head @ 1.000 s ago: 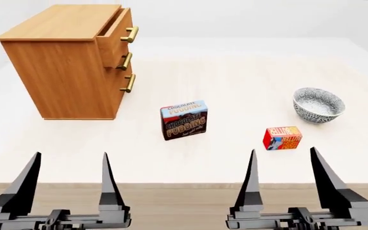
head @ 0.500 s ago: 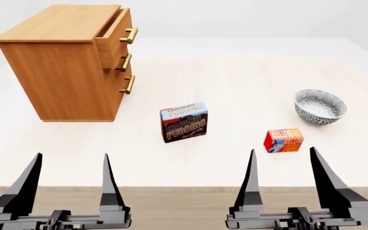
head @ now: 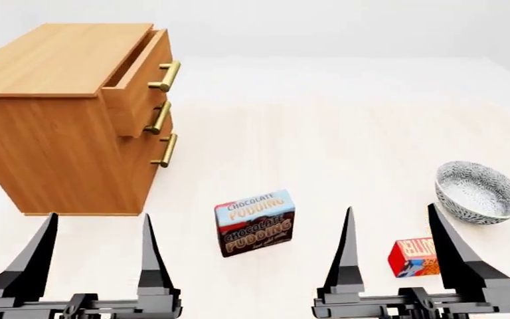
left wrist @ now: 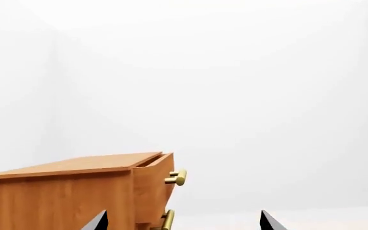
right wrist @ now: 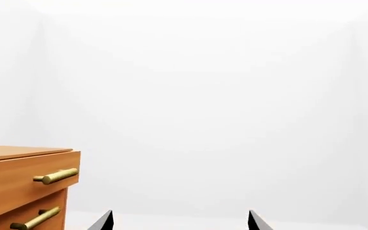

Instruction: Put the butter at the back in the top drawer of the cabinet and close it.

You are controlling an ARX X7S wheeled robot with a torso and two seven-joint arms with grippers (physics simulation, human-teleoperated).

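Observation:
The butter [head: 411,256], a small red-orange box, lies on the table at the front right, partly hidden behind a finger of my right gripper [head: 390,211]. That gripper is open and empty, close in front of the butter. My left gripper [head: 98,218] is open and empty too, in front of the cabinet [head: 51,133]. The top drawer [head: 135,83] stands pulled out a little, past the two drawers below it. In the left wrist view the top drawer [left wrist: 153,178] shows beyond my open left gripper [left wrist: 184,221]. The right wrist view shows the top drawer [right wrist: 24,176] off to one side of my open right gripper [right wrist: 180,221].
A blue-brown chocolate pudding box [head: 255,222] stands upright on the white table [head: 326,133], between the two grippers. A patterned grey bowl [head: 479,193] sits at the right, just behind the butter.
The head view has moved forward. The cabinet, pudding box, bowl and butter now look larger and lower. Both grippers stay open in the same place in the picture.

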